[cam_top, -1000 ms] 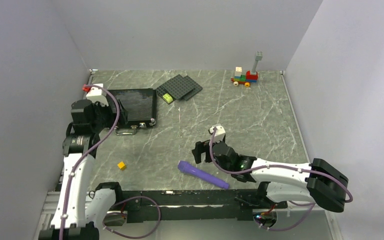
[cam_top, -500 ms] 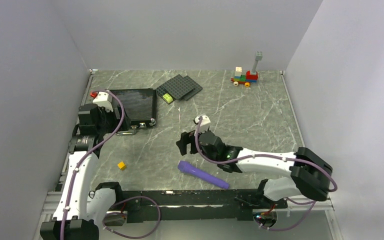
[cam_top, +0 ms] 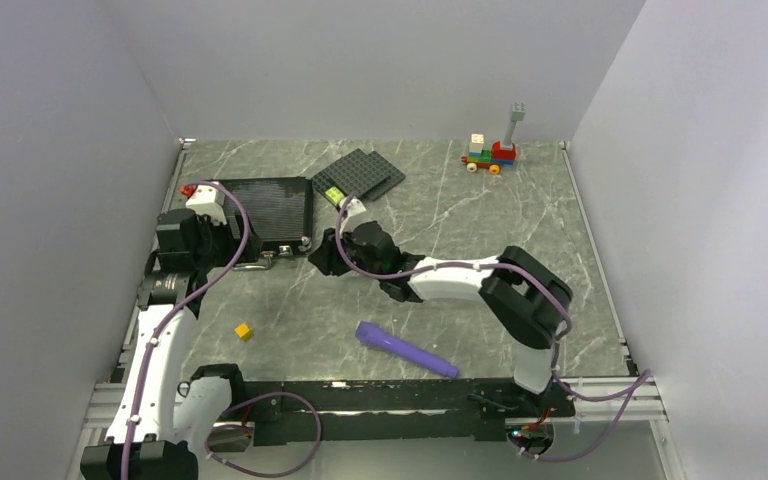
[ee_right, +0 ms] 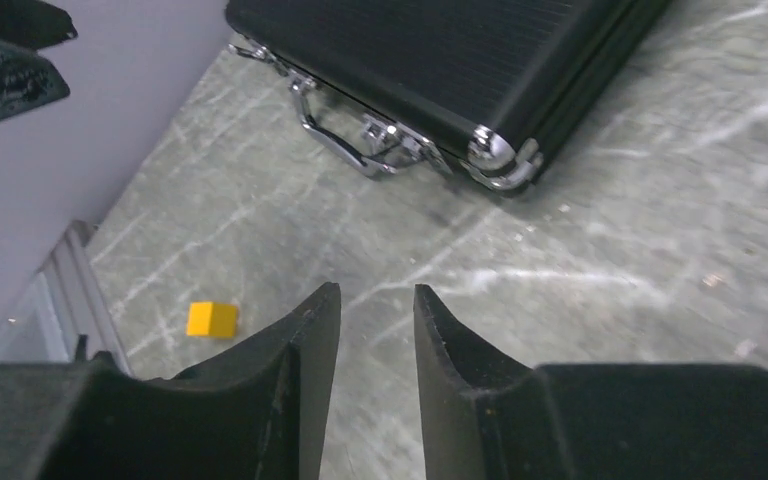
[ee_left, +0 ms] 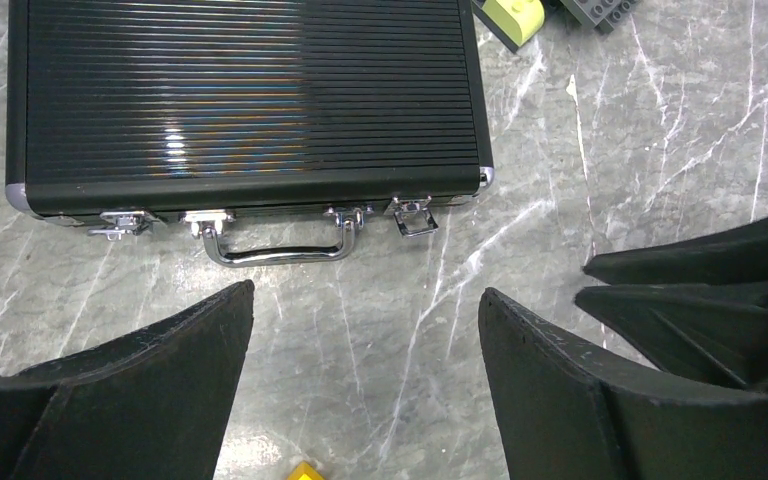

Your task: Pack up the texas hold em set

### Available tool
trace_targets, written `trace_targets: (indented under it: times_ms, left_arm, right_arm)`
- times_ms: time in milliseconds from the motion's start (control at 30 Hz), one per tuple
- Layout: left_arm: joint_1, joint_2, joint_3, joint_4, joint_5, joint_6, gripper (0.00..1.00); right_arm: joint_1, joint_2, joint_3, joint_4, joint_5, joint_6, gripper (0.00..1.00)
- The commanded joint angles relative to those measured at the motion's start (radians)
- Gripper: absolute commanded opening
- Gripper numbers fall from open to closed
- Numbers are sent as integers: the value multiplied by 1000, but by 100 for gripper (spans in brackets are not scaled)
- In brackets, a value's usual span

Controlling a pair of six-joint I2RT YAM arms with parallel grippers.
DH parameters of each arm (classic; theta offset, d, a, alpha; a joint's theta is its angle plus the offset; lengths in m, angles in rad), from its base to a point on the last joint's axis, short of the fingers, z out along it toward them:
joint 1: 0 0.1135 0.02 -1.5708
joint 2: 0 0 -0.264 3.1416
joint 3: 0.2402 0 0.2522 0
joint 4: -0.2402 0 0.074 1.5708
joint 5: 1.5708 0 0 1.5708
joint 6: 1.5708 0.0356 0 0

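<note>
Black ribbed case lies shut and flat in the far-left corner of the surface, its silver handle and latches facing the near edge. We see the left claw spread wide and empty, hovering just off the handle side. We see the right claw only narrowly parted, a slim gap between its fingers and nothing in it, low over the surface near the case's near-right corner and apart from it. A small yellow cube sits near the left edge; a purple cylinder lies toward the near edge. Dark grey studded plates rest just right of the case.
</note>
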Motion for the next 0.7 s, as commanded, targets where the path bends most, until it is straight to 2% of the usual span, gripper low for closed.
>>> trace_targets:
  times_ms: [0, 167, 333, 467, 667]
  left_arm:
    - [1, -13, 5, 26, 6, 9, 86]
    - [1, -14, 3, 30, 23, 6, 86]
    - [0, -20, 2, 28, 27, 7, 86]
    - [1, -24, 0, 28, 30, 5, 86]
    - [0, -25, -1, 27, 30, 5, 86]
  right_arm:
    - [-17, 105, 97, 177, -144, 75, 35]
    - [-22, 230, 181, 300, -215, 129, 31]
    - [-26, 310, 244, 354, -241, 138, 29]
    - [-27, 335, 278, 354, -240, 109, 29]
    - [-28, 382, 352, 269, -215, 69, 29]
